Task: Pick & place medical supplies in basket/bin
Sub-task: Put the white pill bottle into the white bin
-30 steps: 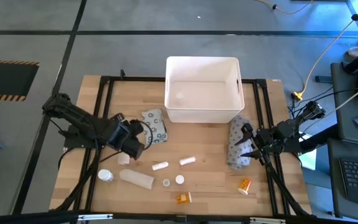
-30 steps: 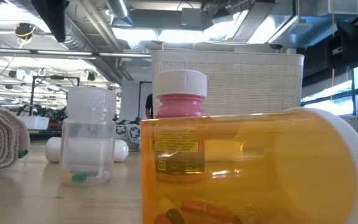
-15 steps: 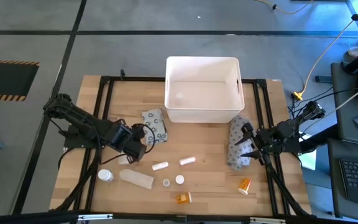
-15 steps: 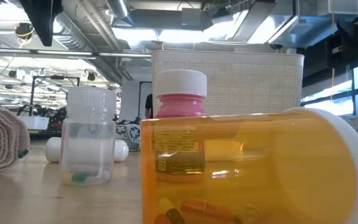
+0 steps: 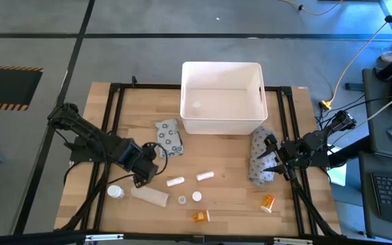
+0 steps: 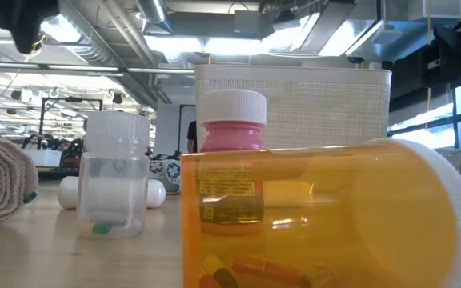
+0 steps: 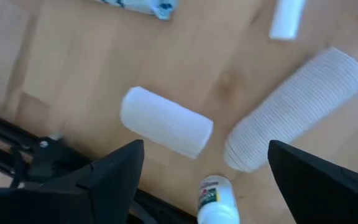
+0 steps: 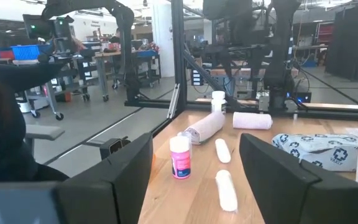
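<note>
My left gripper (image 5: 143,165) is open above a small white roll (image 7: 166,121) that lies on its side on the wood; in the left wrist view (image 7: 205,154) its fingers stand apart on either side of the roll and clear of it. A larger ribbed roll (image 7: 297,112) and a small white bottle (image 7: 216,202) lie close by. My right gripper (image 5: 272,158) is open and empty at the table's right, beside a grey packet (image 5: 259,162). The white tub (image 5: 222,99) stands at the far middle. Orange pill bottles (image 5: 201,216) (image 5: 268,202) lie near the front edge.
A second grey packet (image 5: 170,138) lies left of the tub. Two white cylinders (image 5: 175,182) (image 5: 205,176) and two small white-capped bottles are mid-table. In the low view an orange bottle (image 6: 326,216), a pink bottle (image 6: 232,136) and a clear vial (image 6: 117,184) fill the foreground.
My left gripper has gone toward the table's near edge, and now stands over the small white roll. Nothing on the table has moved.
</note>
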